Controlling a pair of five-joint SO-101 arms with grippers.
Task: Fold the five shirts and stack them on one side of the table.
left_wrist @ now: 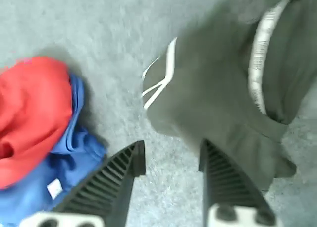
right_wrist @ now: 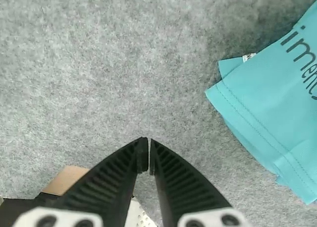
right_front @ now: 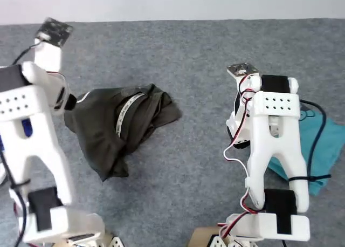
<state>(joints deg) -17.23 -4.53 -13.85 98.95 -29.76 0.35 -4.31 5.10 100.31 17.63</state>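
Note:
A crumpled dark olive shirt [right_front: 125, 125] lies on the grey carpeted table left of centre; in the left wrist view the same olive shirt [left_wrist: 223, 83] has a white collar band. My left gripper [left_wrist: 171, 155] stands open just beside its edge, nothing between the fingers. A red shirt [left_wrist: 29, 113] lies bunched on a blue shirt [left_wrist: 64, 172] close by. A folded teal shirt [right_front: 318, 150] lies at the right edge, partly hidden by the right arm; the teal shirt [right_wrist: 277, 108] shows printed letters. My right gripper [right_wrist: 148, 157] is shut and empty above bare carpet beside it.
The grey table [right_front: 199, 166] has free room between the two arms and along the far side. A brown cardboard piece [right_front: 202, 237] sits at the front edge by the right arm's base.

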